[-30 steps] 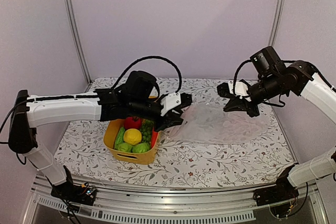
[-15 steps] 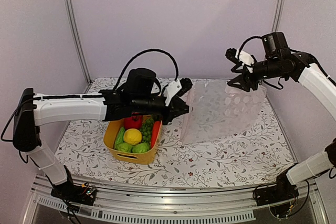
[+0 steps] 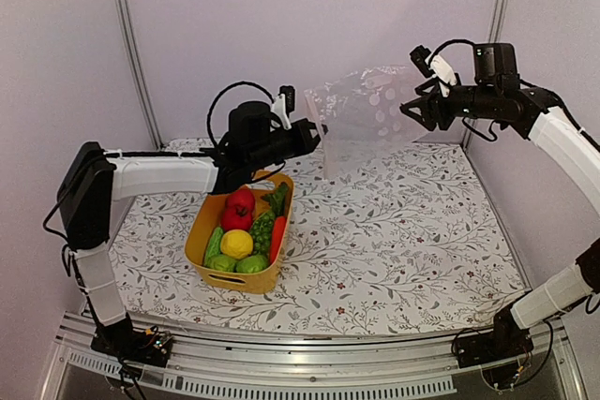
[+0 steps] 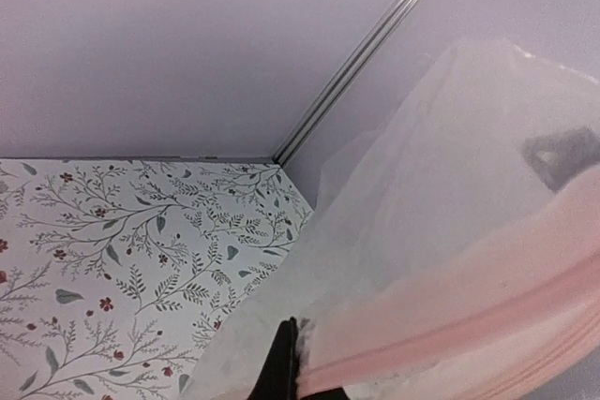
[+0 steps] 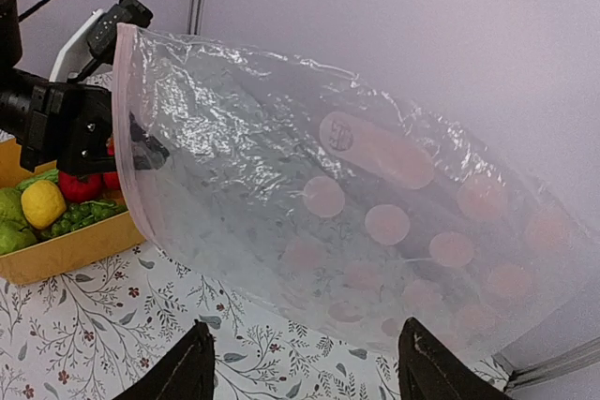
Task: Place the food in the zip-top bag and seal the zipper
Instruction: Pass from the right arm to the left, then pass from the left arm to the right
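The left gripper is clamped on the zipper edge of the zip-top bag, which hangs in the air above the table. The right gripper has its 2 fingers wide apart at the bag's other end, pinching nothing. The food lies in the yellow basket, below the left gripper.

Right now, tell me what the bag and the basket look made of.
Zip-top bag: thin clear plastic film, glossy, judging by its crinkles, glare and the table showing through; its zipper is a pinkish strip. Basket: probably rigid moulded plastic, smooth yellow walls holding their shape.
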Controlling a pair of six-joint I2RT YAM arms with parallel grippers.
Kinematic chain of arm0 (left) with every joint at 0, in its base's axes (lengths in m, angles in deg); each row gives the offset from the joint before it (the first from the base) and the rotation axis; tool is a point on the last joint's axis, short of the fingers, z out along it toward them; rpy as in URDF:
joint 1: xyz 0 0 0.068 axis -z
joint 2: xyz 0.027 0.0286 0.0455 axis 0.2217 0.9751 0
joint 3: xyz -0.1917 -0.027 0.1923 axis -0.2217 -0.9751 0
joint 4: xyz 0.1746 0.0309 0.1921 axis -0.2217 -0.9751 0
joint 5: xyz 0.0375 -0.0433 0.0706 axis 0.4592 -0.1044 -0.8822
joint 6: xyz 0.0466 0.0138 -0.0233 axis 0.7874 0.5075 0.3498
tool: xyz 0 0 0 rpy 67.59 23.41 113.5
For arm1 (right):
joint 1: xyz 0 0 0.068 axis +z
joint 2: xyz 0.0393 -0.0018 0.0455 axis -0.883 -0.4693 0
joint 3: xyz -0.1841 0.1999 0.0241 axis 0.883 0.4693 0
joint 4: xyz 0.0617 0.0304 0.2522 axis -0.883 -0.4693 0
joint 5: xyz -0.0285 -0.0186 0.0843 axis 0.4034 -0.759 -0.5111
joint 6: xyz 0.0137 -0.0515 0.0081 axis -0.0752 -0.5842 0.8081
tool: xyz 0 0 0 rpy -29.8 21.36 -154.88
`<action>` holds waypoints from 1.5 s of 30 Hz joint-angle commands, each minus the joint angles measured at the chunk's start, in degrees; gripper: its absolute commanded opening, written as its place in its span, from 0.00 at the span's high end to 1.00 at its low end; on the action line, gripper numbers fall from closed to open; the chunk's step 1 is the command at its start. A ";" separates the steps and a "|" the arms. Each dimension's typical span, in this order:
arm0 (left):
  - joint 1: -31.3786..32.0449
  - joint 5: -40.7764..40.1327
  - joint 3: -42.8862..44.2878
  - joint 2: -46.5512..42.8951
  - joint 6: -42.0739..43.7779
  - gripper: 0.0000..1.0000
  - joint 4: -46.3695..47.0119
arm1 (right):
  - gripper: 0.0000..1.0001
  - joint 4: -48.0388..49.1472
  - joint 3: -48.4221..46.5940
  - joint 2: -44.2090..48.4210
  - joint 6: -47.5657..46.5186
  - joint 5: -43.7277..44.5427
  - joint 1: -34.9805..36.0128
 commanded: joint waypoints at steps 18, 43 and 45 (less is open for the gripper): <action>4.13 -1.30 11.55 12.32 -17.17 1.00 3.24 | 0.38 7.11 6.11 -6.67 9.31 5.89 9.28; 4.70 2.32 10.11 10.88 -15.06 1.00 -3.19 | 0.97 12.67 -0.38 -17.21 11.20 18.31 7.77; 4.71 1.64 9.69 10.37 -14.90 1.00 -6.77 | 1.00 12.62 -1.42 -17.75 11.79 19.23 5.54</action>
